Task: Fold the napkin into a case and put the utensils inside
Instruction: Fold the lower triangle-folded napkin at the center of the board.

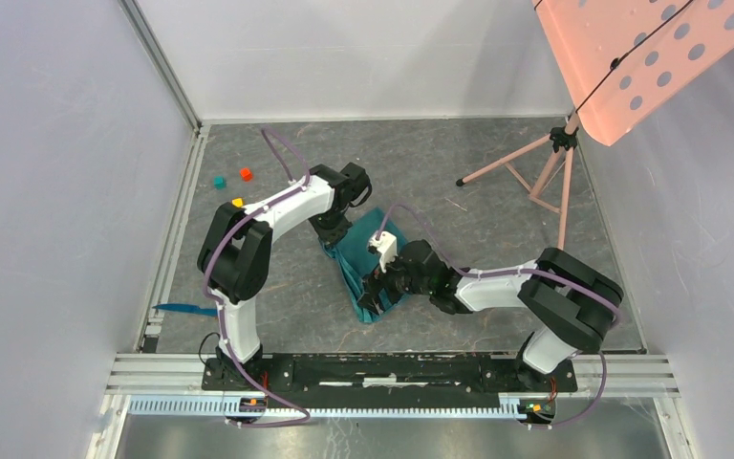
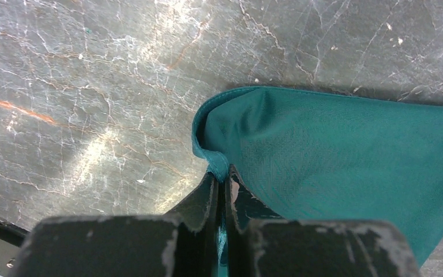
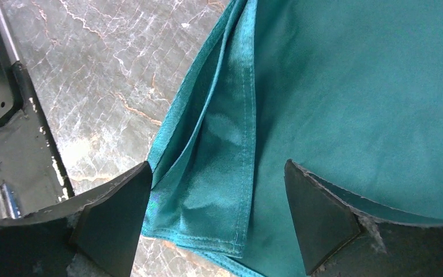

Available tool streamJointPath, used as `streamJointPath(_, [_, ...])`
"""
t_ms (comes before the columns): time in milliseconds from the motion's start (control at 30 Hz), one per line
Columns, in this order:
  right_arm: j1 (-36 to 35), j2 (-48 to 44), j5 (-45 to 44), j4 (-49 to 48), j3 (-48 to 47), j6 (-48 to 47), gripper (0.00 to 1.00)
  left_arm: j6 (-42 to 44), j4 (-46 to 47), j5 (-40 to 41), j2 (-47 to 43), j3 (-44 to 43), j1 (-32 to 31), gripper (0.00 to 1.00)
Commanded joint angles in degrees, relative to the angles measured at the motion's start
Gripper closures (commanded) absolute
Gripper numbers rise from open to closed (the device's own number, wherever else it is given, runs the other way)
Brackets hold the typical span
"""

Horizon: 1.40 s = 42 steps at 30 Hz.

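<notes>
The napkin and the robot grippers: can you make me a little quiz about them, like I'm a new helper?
1. True or false: the left gripper is pinched shut on the napkin's edge.
2. Pick one: the right gripper is A) open over the napkin, B) shut on the napkin, C) shut on a utensil.
3. Fill in: the blue utensil lies on the robot's ___ side, apart from the napkin.

Key: 1 true; 2 A; 3 left.
</notes>
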<state>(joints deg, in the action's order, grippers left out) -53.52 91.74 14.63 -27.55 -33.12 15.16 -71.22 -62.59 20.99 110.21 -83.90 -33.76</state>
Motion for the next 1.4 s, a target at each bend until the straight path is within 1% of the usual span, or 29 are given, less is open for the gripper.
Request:
streamJointPath(0, [-0.36, 0.84, -3.03, -6.12, -2.42, -3.5, 0.09, 3.28, 2.58, -2.1, -2.91, 0.92, 0.56, 0.98])
streamJointPath(133, [-0.41, 3.54, -3.93, -5.62, -6.21, -6.93, 0.08, 4.73, 6.46, -7.02, -5.62, 4.7, 1.62, 0.98])
streamJointPath(233, [-1.3, 6.09, -5.84, -3.46, -10.22, -8.33, 0.08, 4.84, 7.33, -8.42, -6.74, 5.72, 2.01, 0.98])
streamJointPath(367, [-3.68, 8.63, -11.02, -3.45, -13.28, -8.13, 0.11, 5.31, 7.37, -10.18, -7.44, 6.09, 2.83, 0.98])
streamJointPath(500, [-6.88, 10.52, -14.27, -2.41, -15.35, -9.15, 0.14, 5.83, 7.73, -11.34, -9.0, 7.2, 4.95, 0.98])
streamJointPath(567, [-8.27, 11.3, -17.72, -1.93, -15.54, -9.5, 0.15, 6.18, 8.26, -12.18, -9.66, 7.76, 6.03, 0.98])
streamJointPath(633, [-9.83, 12.1, -24.94, 1.39, -16.6, -9.45, 0.18, 6.22, 8.42, -12.64, -9.92, 7.86, 6.37, 0.98])
streamJointPath(733, [-11.96, 12.18, -32.44, 4.51, -16.81, -8.45, 0.23, 5.71, 8.45, -12.73, -9.84, 8.04, 6.42, 0.98])
streamJointPath(800, [-13.35, 11.46, -37.54, 6.14, -16.27, -8.24, 0.28, 5.64, 8.38, -12.82, -9.6, 8.13, 6.42, 0.98])
streamJointPath(933, [-15.52, 10.1, -43.89, 8.36, -15.67, -7.89, 0.37, 5.24, 8.74, -13.03, -9.07, 8.39, 6.45, 0.98])
streamJointPath(1033, [-16.22, 9.62, -45.1, 9.06, -15.53, -7.06, 0.49, 5.05, 9.24, -13.5, -8.95, 8.62, 6.42, 0.98])
streamJointPath(1200, [-16.36, 7.14, -45.19, 10.73, -14.44, -4.16, 0.75, 5.52, 9.56, -13.18, -8.79, 8.42, 6.42, 0.98])
streamJointPath(1367, [-16.31, 4.57, -42.85, 12.89, -14.27, -2.23, 0.89, 5.85, 9.88, -13.32, -8.06, 8.5, 6.42, 0.97])
